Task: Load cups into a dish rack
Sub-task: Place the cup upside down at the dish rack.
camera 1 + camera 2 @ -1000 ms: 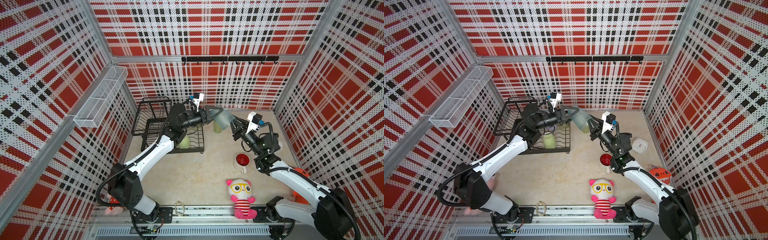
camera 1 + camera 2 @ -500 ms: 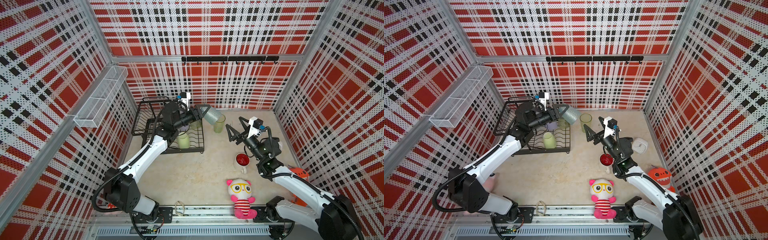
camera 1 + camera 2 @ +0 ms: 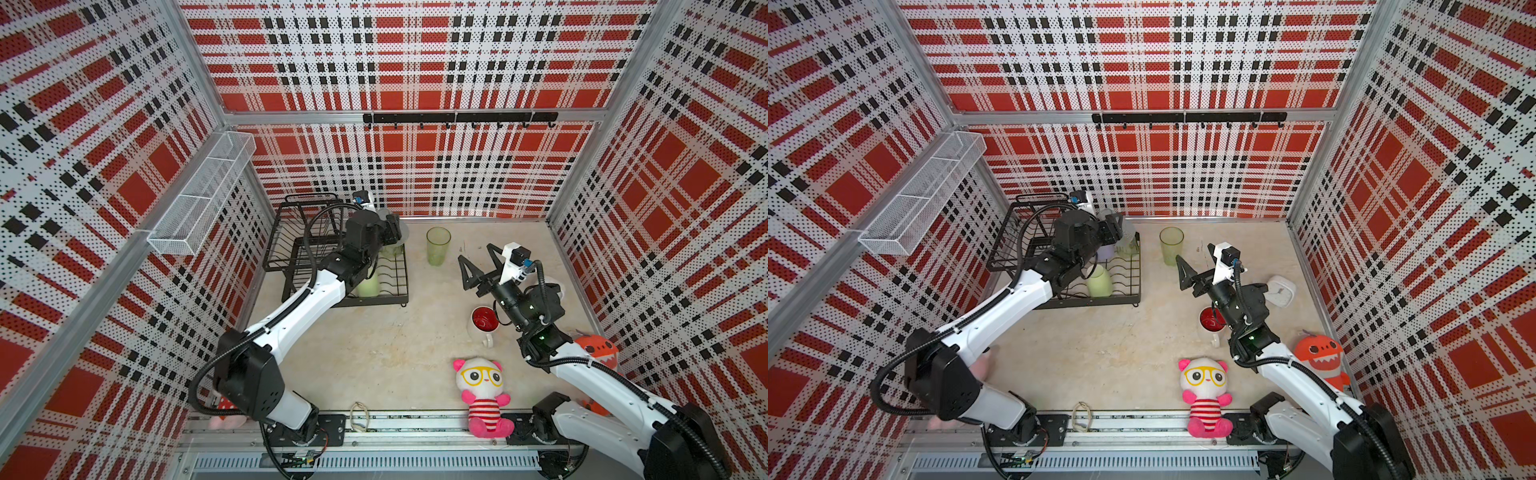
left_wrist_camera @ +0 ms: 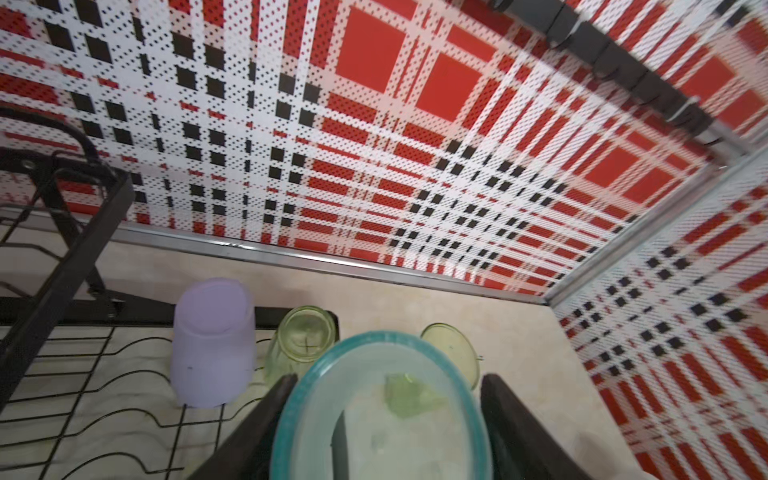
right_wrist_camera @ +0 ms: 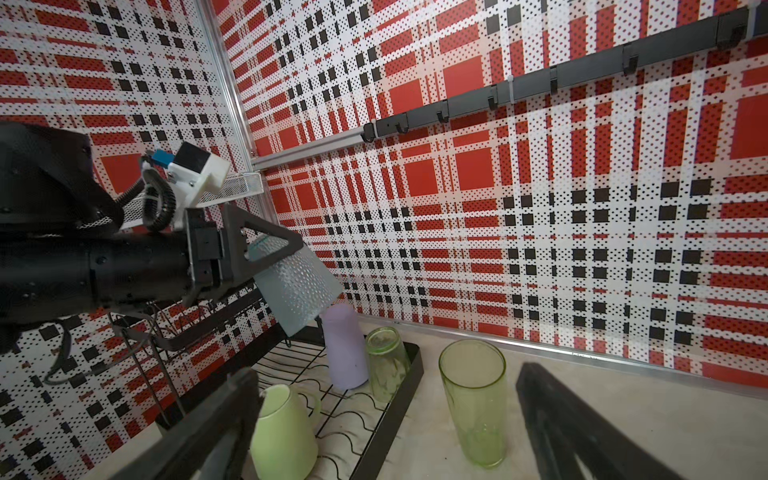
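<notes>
A long white mesh basket [image 3: 203, 199] hangs on the plaid left wall [image 3: 104, 124]; a black hook rail [image 3: 457, 117] runs across the back wall [image 3: 415, 174]. On the beige tabletop [image 3: 374, 357], a pink-eared panda plush [image 3: 482, 390] in yellow glasses sits upright at the front edge. An orange monster plush [image 3: 1318, 357] stands by the right side, with a white square clock [image 3: 1281, 291] farther back. A tan band loop [image 3: 359, 415] lies at the front edge.

Left fingers [image 4: 249, 428] clamped, right fingers [image 3: 468, 272] splayed wide

surface: beige tabletop [image 3: 374, 357] | on it: dish rack [image 3: 376, 301], green tumbler [image 3: 438, 249] (upright), red-lined mug [image 3: 484, 322], plush panda [image 3: 482, 395]
</notes>
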